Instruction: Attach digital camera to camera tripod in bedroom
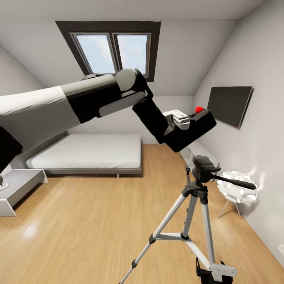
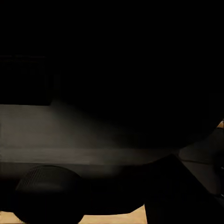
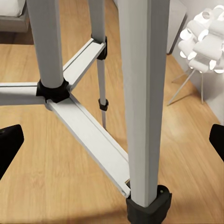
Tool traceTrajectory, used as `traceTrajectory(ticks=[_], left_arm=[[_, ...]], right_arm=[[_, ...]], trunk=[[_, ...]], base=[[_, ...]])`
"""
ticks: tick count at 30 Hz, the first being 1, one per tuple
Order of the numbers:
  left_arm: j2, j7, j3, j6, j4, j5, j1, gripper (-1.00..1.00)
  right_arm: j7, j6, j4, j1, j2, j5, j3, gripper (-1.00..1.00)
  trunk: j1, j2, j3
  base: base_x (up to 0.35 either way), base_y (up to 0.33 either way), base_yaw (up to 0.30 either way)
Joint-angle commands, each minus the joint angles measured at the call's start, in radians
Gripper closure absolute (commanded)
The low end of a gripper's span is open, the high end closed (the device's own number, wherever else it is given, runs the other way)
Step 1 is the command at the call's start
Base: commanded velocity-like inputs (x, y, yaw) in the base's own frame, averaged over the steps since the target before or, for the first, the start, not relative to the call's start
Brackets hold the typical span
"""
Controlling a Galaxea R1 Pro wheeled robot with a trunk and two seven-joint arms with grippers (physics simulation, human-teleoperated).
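Left jaws: the left gripper (image 1: 188,127) at the end of the black-and-white arm is clamped on the small black boxy digital camera (image 1: 195,129) with the red round button (image 1: 199,109) on top; its grey wrist housing shows on the near side. In the left wrist view the dark body blocks almost everything.
Camera position: held in the air, tilted, above and slightly behind the tripod's black head (image 1: 204,164), close but apart from it.
Right jaws: the right gripper (image 3: 112,144) stands apart and holds nothing, its two black fingertips (image 3: 9,142) at the edges of the right wrist view, low among the legs.
Tripod: the tall camera tripod with silver metal legs (image 1: 199,209) stands on the light wood floor (image 1: 79,221), its long black pan handle (image 1: 232,182) pointing toward the white petal-shaped lamp (image 1: 238,188) by the wall.
Room: a white bed on a grey frame (image 1: 88,154), a dark-framed double skylight (image 1: 112,49) and a black wall television (image 1: 229,104) mark this as the bedroom.
Step in hand: in my judgement, lowering the camera onto the head.
Doing it well: level the camera first so its base faces the head's flat top, centre it over the head, then descend straight and slowly.
Risk: a sideways push could tip the light tripod; the idle gripper near the legs should avoid knocking them.
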Motion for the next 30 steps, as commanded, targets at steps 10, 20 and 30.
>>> traceTrajectory(ticks=[10,20,30], left_arm=[[0.003,-0.035,-0.003,0.004,-0.038,-0.009,-0.063,1.00],[-0.024,-0.198,-0.044,0.003,-0.060,-0.010,-0.299,1.00],[-0.072,-0.210,-0.185,0.003,-0.093,-0.010,-0.310,1.00]], right_arm=[[-0.007,0.000,0.000,0.000,0.000,0.003,0.002,-1.00],[-0.007,-0.002,0.000,0.000,0.001,0.004,0.003,-1.00],[-0.006,-0.002,0.000,0.000,0.001,0.003,0.005,-1.00]], trunk=[[0.001,-0.002,-0.002],[0.001,-0.002,-0.002],[0.001,-0.002,-0.002]], base=[[0.000,0.000,0.000],[0.000,0.000,0.000],[0.000,0.000,0.000]])
